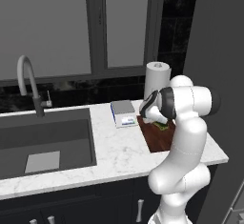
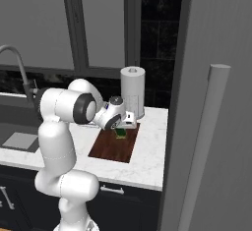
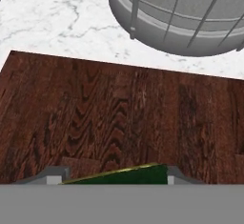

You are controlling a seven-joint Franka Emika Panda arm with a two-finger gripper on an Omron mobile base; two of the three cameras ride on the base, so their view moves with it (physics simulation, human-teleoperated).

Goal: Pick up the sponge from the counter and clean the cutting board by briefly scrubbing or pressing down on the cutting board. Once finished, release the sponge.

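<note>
Gripping the sponge (image 3: pixel 125 174) between them, the fingers (image 3: pixel 53 176) held it low over the cutting board (image 3: pixel 119 118); beyond on the worktop (image 3: pixel 57 23) stood a paper towel roll (image 2: pixel 133 91).

I stand in a rendered home kitchen. A dark sink basin (image 1: pixel 45 139) with a curved grey faucet (image 1: pixel 28 82) is sunk into my white marble table (image 1: pixel 119 147) over dark cabinets (image 1: pixel 86 204). A paper towel roll (image 1: pixel 157 77), a kitchen scale (image 1: pixel 124 113) and a wooden cutting board (image 2: pixel 115 146) sit below a window (image 1: pixel 81 27).
</note>
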